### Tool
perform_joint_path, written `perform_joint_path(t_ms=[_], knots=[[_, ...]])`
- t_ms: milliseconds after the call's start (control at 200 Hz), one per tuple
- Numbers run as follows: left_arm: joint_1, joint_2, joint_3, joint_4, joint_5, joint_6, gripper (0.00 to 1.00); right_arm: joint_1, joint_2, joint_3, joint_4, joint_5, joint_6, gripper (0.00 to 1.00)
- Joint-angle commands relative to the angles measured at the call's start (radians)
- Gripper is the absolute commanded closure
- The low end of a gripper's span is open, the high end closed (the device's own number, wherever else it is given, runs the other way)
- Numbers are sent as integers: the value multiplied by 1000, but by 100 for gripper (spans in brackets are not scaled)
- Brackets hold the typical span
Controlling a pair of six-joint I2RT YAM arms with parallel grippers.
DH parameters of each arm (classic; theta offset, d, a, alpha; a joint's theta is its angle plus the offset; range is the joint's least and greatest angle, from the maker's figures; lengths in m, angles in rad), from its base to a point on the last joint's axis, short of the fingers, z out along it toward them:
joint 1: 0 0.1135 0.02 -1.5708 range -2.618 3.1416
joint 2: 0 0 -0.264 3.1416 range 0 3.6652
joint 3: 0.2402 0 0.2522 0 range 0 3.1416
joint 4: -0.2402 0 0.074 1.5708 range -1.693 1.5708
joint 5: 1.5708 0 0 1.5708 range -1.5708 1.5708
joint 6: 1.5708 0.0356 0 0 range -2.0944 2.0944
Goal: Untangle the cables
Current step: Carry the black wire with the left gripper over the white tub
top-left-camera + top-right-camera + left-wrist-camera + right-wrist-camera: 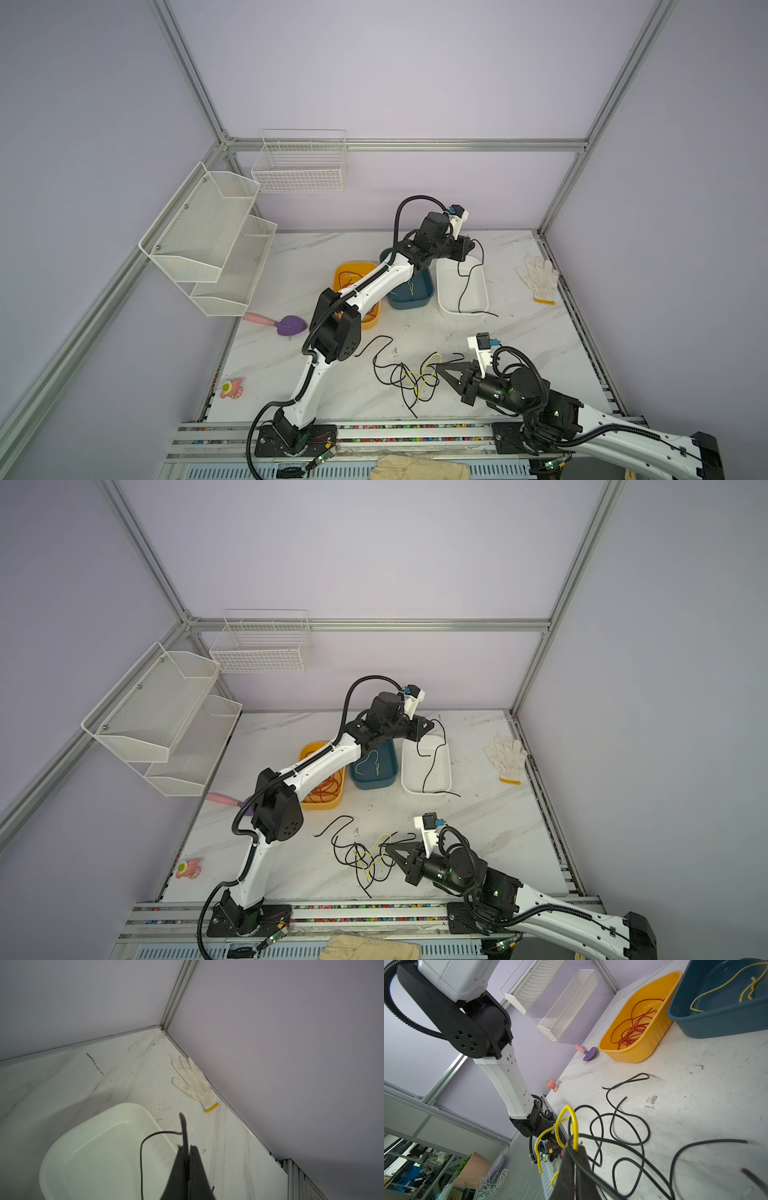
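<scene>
The left tool [468,246] is pinched shut on a black cable [466,286]. It hangs just above the far edge of the white tub [449,291]. The cable drops from the tool down into the tub. Its end pokes out over the near edge and lies on the table [519,332].

I think the job right now is to put this cable in the tub. To do it well, the tool should go down low and move a bit farther from the robot, so the loose end slides up and in. Only then should it let go. If it lets go from high up, the springy cable may flop out.

The right tool [439,366] is far from the white tub, on the side nearer the robot. It is closed too. The right wrist view shows a yellow cable [568,1108] looping out of its tip, so it seems to grip that one. Its tip is held up above the tangle [405,376] of black and yellow cables lying on the table. Black ones cross the tip as well, and I cannot tell if they are pinched. A slow, gentle pull would be best, so the knots do not get tighter.
</scene>
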State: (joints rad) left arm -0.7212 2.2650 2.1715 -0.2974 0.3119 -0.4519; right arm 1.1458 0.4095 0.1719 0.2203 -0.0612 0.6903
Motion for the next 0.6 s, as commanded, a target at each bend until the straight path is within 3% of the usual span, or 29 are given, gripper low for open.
perform_joint_path(t_ms=[0,155,310,595], knots=[[9,-49,-13,9,-32,20,100,5,-6,32,-16,-18,-14,100],[11,-60,107,-63,-26,35,100,5,-19,32,-16,-15,-9,100],[18,-105,97,-99,-80,83,100,5,-32,44,-31,-14,-7,100],[47,-83,227,-162,-155,154,100,5,-24,44,-22,-17,5,100]])
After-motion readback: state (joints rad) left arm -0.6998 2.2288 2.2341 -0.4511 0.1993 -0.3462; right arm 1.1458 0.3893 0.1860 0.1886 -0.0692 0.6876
